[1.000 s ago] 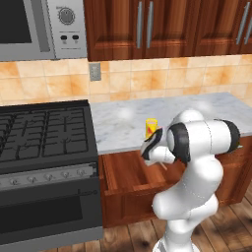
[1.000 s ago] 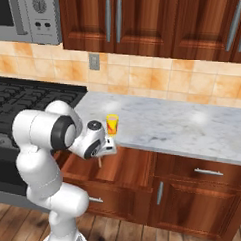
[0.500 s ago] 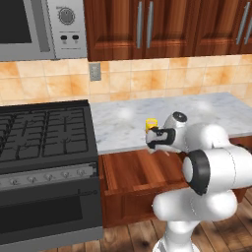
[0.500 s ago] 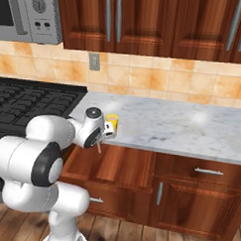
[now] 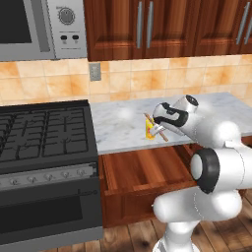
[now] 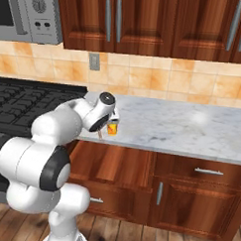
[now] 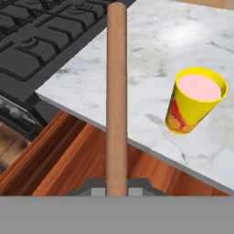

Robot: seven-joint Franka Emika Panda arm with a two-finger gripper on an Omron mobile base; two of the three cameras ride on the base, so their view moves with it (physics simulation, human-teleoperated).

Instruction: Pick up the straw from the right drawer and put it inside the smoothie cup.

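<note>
Gripping the straw [image 7: 116,100] in my gripper [image 7: 116,186] — its length runs straight out ahead. The cup [image 7: 195,101] stands upright on the counter [image 7: 151,64], off to the straw's side — not under its tip.

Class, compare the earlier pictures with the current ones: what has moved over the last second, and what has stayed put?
The gripper, shut on the straw, has risen from over the open left drawer to counter height beside the smoothie cup. The straw is not yet in the cup. Cup, drawer and base stayed put.
</note>
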